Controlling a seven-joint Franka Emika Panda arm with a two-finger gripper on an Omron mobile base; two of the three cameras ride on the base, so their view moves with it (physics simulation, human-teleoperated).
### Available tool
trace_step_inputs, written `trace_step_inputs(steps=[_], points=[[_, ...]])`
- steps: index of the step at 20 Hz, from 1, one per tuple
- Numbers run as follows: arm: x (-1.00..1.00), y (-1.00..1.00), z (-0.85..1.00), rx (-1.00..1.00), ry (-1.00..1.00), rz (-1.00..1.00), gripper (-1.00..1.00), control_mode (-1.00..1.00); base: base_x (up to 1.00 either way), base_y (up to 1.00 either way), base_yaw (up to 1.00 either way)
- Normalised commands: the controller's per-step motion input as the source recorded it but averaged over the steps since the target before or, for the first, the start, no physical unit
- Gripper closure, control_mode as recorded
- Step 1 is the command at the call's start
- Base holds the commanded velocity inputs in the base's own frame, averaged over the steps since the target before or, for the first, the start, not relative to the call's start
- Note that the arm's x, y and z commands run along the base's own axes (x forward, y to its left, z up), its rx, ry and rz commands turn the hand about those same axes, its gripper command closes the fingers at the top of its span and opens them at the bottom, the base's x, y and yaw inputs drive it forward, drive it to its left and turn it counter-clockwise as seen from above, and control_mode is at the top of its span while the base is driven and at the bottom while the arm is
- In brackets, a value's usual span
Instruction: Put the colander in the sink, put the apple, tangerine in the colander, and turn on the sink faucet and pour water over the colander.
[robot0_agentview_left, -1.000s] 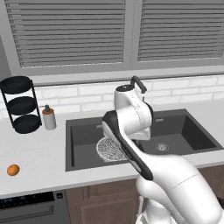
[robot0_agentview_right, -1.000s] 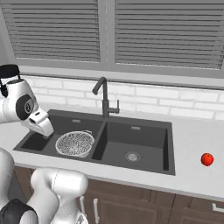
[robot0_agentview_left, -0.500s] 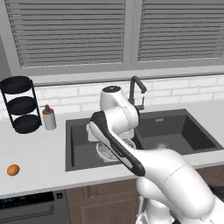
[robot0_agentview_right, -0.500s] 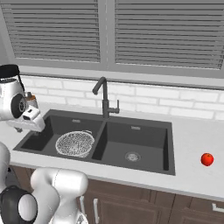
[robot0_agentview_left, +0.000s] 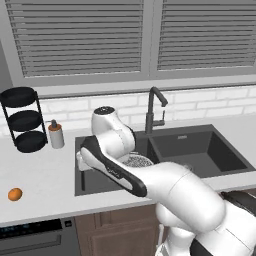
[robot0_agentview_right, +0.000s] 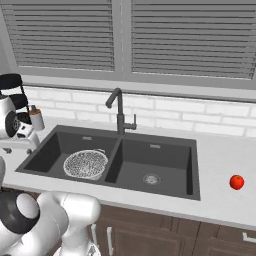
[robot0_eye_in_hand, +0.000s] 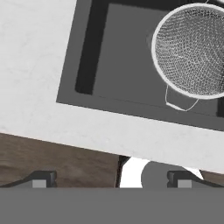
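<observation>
Colander (robot0_agentview_right: 85, 164) now sits in the sink (robot0_agentview_right: 165, 187); the arm has swung left toward the tangerine (robot0_agentview_left: 15, 194), fingers (robot0_eye_in_hand: 41, 178) spread and empty.

The pale tabletop (robot0_agentview_left: 45, 185) carries the tangerine (robot0_agentview_left: 15, 194) off to the hand's (robot0_eye_in_hand: 111, 178) left — the apple (robot0_agentview_right: 236, 182) lies far to its right — with a black rack (robot0_agentview_left: 25, 119) and pump bottle (robot0_agentview_left: 56, 134) beyond.
</observation>
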Motion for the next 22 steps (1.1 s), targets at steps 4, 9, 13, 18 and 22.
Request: trace_step_inputs(steps=[4, 9, 13, 18, 22], points=[[0.2, 0.95, -0.23, 0.0, 0.01, 0.13, -1.0, -1.0, 0.0, 0.0, 0.0], [0.21, 0.98, -0.19, 0.0, 0.02, 0.15, -1.0, -1.0, 0.0, 0.0, 0.0], [0.32, 0.69, -0.15, 0.03, 0.01, 0.18, -1.0, -1.0, 0.0, 0.0, 0.0], [0.11, 0.47, 0.0, 0.01, 0.0, 0.08, -1.0, -1.0, 0.0, 0.0, 0.0], [0.0, 0.69, -0.02, 0.0, 0.0, 0.04, -1.0, -1.0, 0.0, 0.0, 0.0]])
